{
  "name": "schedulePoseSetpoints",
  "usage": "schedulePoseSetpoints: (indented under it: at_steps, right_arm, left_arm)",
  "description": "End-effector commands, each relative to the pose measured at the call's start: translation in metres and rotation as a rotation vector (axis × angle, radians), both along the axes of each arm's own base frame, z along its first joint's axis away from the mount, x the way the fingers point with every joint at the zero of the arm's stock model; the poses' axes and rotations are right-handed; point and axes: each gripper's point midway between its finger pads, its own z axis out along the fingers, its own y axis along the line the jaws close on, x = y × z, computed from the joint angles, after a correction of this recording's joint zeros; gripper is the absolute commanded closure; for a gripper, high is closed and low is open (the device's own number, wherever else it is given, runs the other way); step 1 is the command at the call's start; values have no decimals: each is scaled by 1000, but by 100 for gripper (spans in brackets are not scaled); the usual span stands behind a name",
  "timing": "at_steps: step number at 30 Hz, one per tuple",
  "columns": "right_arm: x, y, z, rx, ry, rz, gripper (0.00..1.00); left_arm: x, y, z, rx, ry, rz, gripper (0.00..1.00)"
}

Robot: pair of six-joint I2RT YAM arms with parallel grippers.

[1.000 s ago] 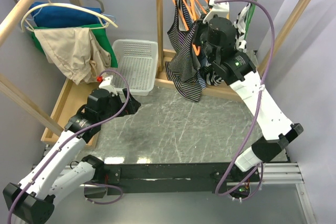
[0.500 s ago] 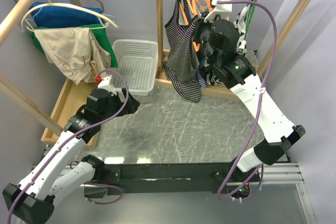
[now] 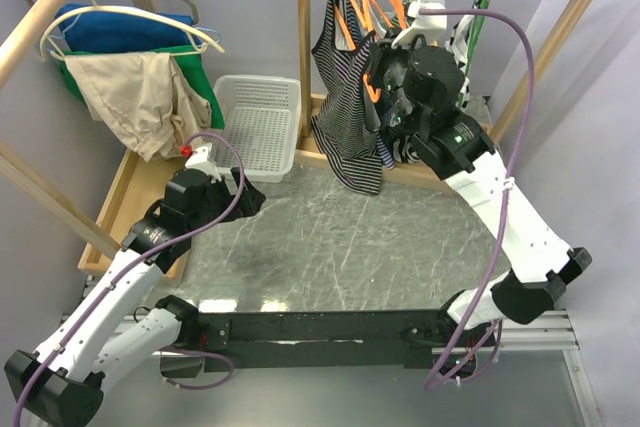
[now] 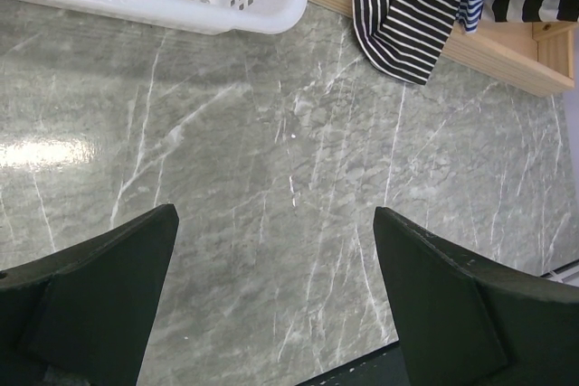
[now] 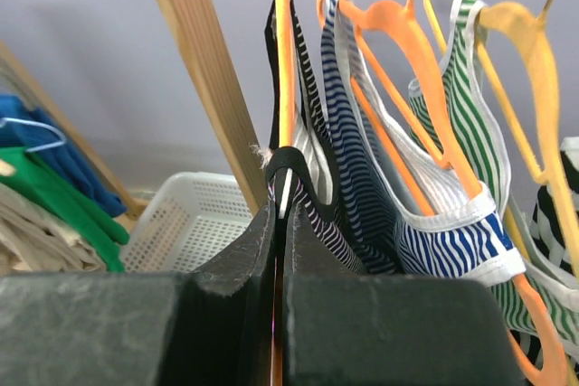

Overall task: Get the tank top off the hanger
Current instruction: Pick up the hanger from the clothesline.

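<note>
The black-striped tank top (image 3: 340, 117) is hanging lengthwise down from the leftmost orange hanger (image 5: 282, 42), upper centre of the top view, and I'm pinching its strap in my clenched right gripper (image 5: 279, 219), just beneath that hanger. I'm counting three orange hangers and four striped tops; the left gripper (image 4: 276, 259) is idling released, farther off at lower left.

The top view is lit softly and evenly, without hard shadows. The table (image 3: 330, 247) shows a pale glare patch near its near-left corner, beside the left arm (image 3: 130, 287). In the left wrist view a bright white reflection sits on the marble at the left edge, and the fingers (image 4: 99, 296) of the left gripper (image 4: 276, 223) are dark and slightly soft. In the right wrist view the fingers (image 5: 235, 296) of the right gripper (image 5: 279, 189) are blurred and dim, while the orange hangers (image 5: 398, 33) are sharper against a dull grey wall (image 5: 90, 6).
</note>
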Motion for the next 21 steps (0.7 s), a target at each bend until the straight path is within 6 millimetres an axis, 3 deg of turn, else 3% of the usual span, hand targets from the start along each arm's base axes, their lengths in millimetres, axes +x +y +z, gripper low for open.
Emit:
schedulePoseSetpoints:
  at_steps: [1, 7, 9, 13, 14, 15, 17, 18, 20, 21]
  right_arm:
    - [-31, -20, 72, 110, -182, 11, 100]
    - [-33, -17, 72, 101, -173, 26, 100]
    - [-38, -17, 65, 87, -136, 38, 100]
    - [-68, -20, 43, 69, -67, 76, 100]
    - [-86, -27, 47, 101, -72, 102, 100]
    - [-90, -25, 29, 83, -24, 118, 100]
    - [-111, -28, 25, 106, -2, 167, 100]
    - [-115, -29, 10, 75, 43, 164, 100]
    - [-129, -34, 1, 88, 82, 167, 100]
    - [-137, -30, -15, 61, 125, 193, 100]
  left_arm:
    - [5, -3, 20, -25, -43, 4, 4]
    - [7, -3, 23, -24, -42, 9, 4]
    - [5, -3, 23, -22, -44, 1, 4]
    - [0, -1, 29, -10, -50, -13, 4]
    - [0, -1, 37, -11, -65, -18, 4]
    - [0, -1, 41, -10, -73, -20, 4]
    - [-1, 0, 52, -16, -94, -23, 4]
    - [-2, 0, 55, -14, -99, -25, 4]
    - [-2, 0, 64, -14, -109, -32, 4]
    - [-1, 0, 69, -13, -116, -34, 4]
